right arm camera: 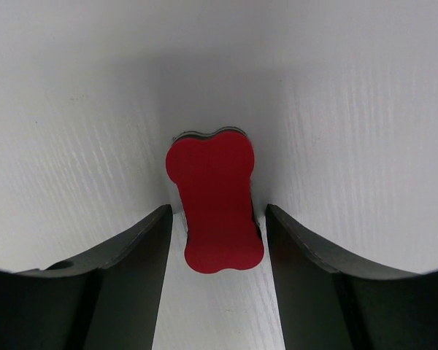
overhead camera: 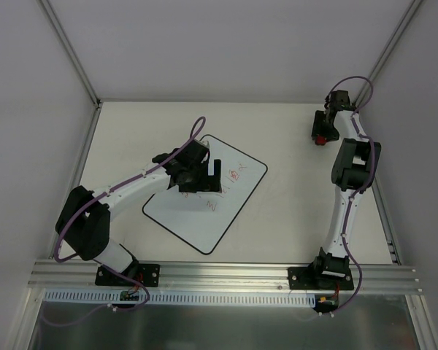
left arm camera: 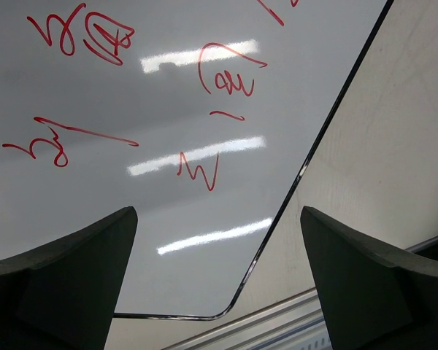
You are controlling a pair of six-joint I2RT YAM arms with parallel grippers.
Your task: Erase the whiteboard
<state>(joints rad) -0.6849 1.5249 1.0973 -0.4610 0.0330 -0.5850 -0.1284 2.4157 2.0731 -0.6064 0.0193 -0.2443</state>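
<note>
Top external view shows the whiteboard [overhead camera: 197, 219] lying flat and turned askew near the centre of the worktop [overhead camera: 292, 211], a little toward 9 o'clock, with the red marks [left arm camera: 201, 171] not yet wiped. The left pincer [overhead camera: 208, 177] hangs over the board's 12 o'clock part, its jaws wide apart and holding nothing. The right pincer [right arm camera: 217, 211] is well apart from the board, at about 1 o'clock. Its jaws stand close on both sides of the narrow waist of the red eraser [right arm camera: 212, 175], which lies on the worktop. Whether they already press it cannot be told. Several things could go wrong. The eraser is thin and low, so the fingers may catch only its edge and it may twist or drop on the way to the board. The board seems to lie loose, so a firm wipe could push it across the worktop if the left pincer does not hold it down. The left arm is also over the marks, so the two arms could collide there.
</note>
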